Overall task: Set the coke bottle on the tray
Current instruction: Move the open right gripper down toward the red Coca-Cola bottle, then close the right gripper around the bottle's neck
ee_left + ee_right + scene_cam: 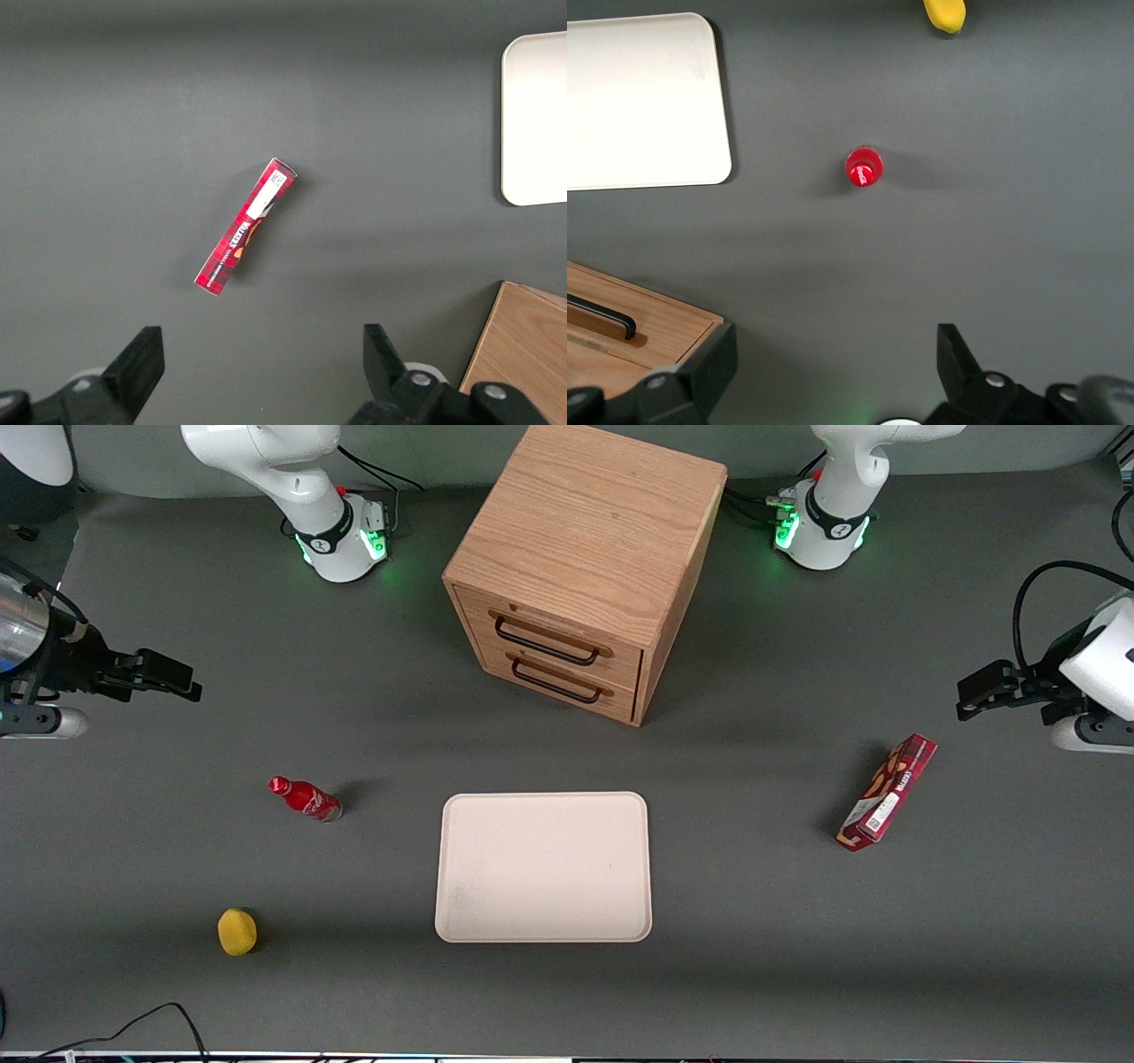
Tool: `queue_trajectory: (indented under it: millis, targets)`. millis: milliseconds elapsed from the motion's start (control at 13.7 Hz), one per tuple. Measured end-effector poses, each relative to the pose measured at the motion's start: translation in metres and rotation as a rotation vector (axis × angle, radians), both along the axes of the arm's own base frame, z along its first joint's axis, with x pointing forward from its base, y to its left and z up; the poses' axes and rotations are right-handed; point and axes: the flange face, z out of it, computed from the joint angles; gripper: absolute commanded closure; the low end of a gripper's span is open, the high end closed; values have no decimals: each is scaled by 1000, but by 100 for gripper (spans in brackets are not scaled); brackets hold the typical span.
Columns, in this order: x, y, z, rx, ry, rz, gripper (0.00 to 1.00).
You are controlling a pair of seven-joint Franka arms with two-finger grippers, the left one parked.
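The coke bottle (306, 799) is small and red with a red cap. It stands upright on the grey table, beside the tray toward the working arm's end. The right wrist view shows its cap from above (864, 168). The tray (543, 866) is pale beige and empty, lying in front of the drawer cabinet; its corner shows in the right wrist view (647, 97). My right gripper (182, 682) hangs high above the table, farther from the front camera than the bottle and well apart from it. It is open and empty, with its black fingers (713, 359) spread wide.
A wooden two-drawer cabinet (585, 558) stands farther from the front camera than the tray. A yellow lemon-like fruit (236, 931) lies nearer the front camera than the bottle. A long red snack box (889, 791) lies toward the parked arm's end.
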Motion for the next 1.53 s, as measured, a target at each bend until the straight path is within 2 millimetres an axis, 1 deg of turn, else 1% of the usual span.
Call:
queue_trajectory:
  millis: [292, 438, 583, 656, 875, 1021, 1167, 1240, 1531]
  targets:
    - [-1, 7, -2, 3, 5, 12, 0]
    - [0, 7, -5, 3, 10, 11, 0]
    - [6, 2, -19, 0, 26, 2, 0]
    - [13, 1, -33, -1, 34, -3, 0]
    - [38, 0, -88, -6, 34, -5, 0]
    - [46, -1, -128, -6, 9, 15, 0]
    - [45, -2, -164, -5, -16, 42, 0]
    - [43, -2, -177, -6, -24, 53, 0]
    - [37, -5, -215, -18, -81, 78, 0]
